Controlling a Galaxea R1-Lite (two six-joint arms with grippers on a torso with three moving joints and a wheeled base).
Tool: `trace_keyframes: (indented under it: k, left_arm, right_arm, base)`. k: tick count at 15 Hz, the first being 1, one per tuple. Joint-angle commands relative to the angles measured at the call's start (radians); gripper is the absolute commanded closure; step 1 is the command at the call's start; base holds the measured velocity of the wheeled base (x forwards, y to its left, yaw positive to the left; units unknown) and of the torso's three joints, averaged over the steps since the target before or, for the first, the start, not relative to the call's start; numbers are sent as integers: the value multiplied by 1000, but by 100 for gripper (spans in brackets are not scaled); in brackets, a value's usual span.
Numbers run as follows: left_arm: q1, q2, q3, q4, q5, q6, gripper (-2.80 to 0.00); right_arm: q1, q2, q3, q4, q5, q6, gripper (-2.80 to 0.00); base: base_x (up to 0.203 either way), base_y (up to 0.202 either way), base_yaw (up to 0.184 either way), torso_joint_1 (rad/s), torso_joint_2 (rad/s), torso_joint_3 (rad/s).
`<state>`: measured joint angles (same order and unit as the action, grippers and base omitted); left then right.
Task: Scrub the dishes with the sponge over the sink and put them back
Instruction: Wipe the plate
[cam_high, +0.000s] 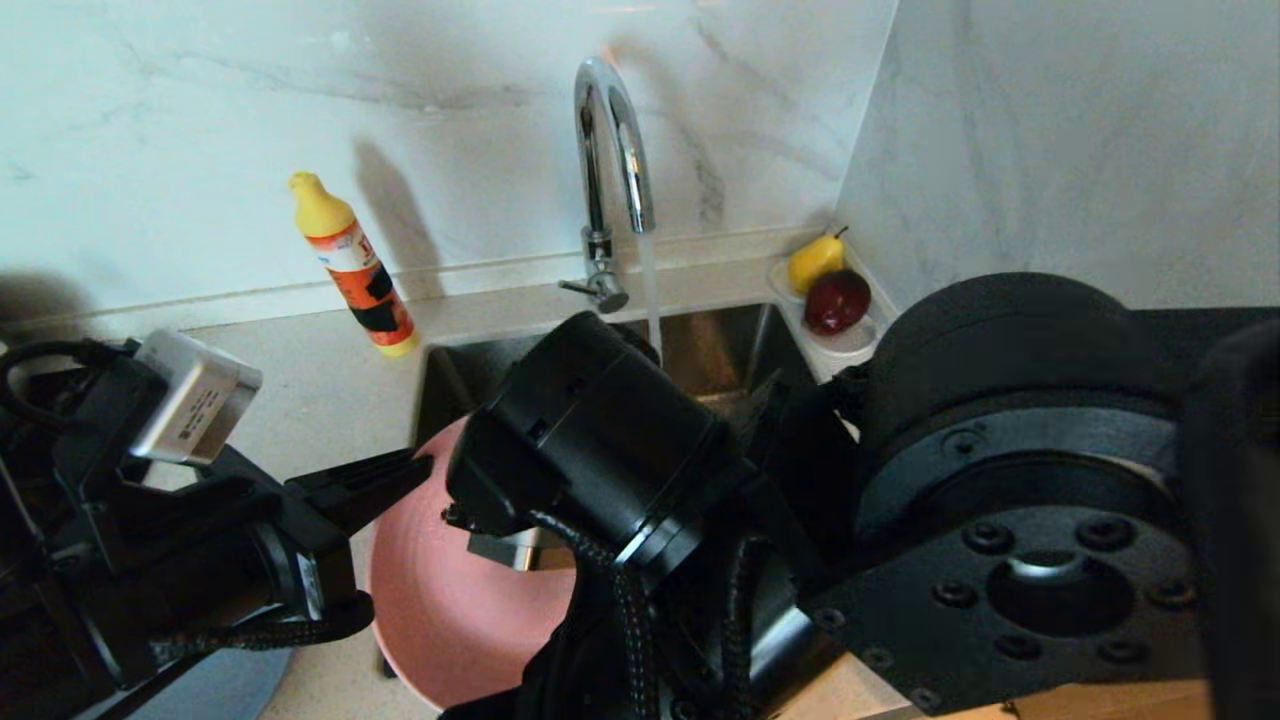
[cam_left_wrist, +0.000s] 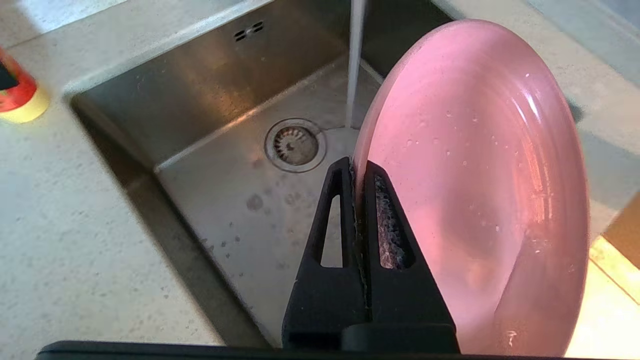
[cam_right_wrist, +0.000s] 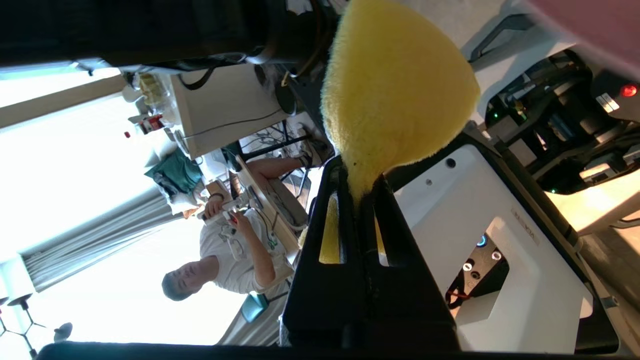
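My left gripper (cam_left_wrist: 356, 167) is shut on the rim of the pink plate (cam_left_wrist: 475, 175), which it holds on edge over the sink (cam_left_wrist: 240, 215). The plate's face is wet with drops. In the head view the left gripper (cam_high: 420, 465) meets the pink plate (cam_high: 450, 600) at its left edge, above the sink (cam_high: 720, 350). My right gripper (cam_right_wrist: 361, 175) is shut on the yellow sponge (cam_right_wrist: 395, 85), which bulges out past the fingertips. In the head view the right arm's wrist hides its gripper and the sponge. A strip of the pink plate (cam_right_wrist: 590, 25) shows close to the sponge.
Water runs from the chrome tap (cam_high: 610, 150) down to the drain (cam_left_wrist: 295, 145). An orange bottle (cam_high: 355, 265) stands left of the sink. A pear (cam_high: 815, 260) and a red fruit (cam_high: 838, 300) lie on a white saucer (cam_high: 855, 342) at the back right. A bluish round thing (cam_high: 215, 690) peeks from under my left arm.
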<state>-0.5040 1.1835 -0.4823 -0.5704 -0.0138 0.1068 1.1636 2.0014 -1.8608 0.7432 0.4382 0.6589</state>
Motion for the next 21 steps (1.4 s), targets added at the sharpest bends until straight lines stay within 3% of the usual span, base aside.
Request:
trace_keyframes:
  k: [1, 4, 11, 21]
  left_arm:
    - [-5, -12, 1, -3, -1, 2, 0]
    - [-7, -22, 4, -3, -2, -1, 0]
    - [-7, -33, 10, -2, -2, 2, 0]
    - [-21, -58, 42, -1, -6, 0, 0]
  right_arm:
    - [-2, 33, -15, 5, -7, 4, 0]
    - [-22, 54, -46, 7, -56, 5, 0]
    - [-141, 4, -65, 3, -54, 3, 0]
    - [-227, -25, -61, 0, -53, -5, 0]
  base:
    - [0, 0, 0, 0, 0, 0]
    - [0, 0, 0, 0, 0, 0]
    - [0, 0, 0, 0, 0, 0]
    - [0, 0, 0, 0, 0, 0]
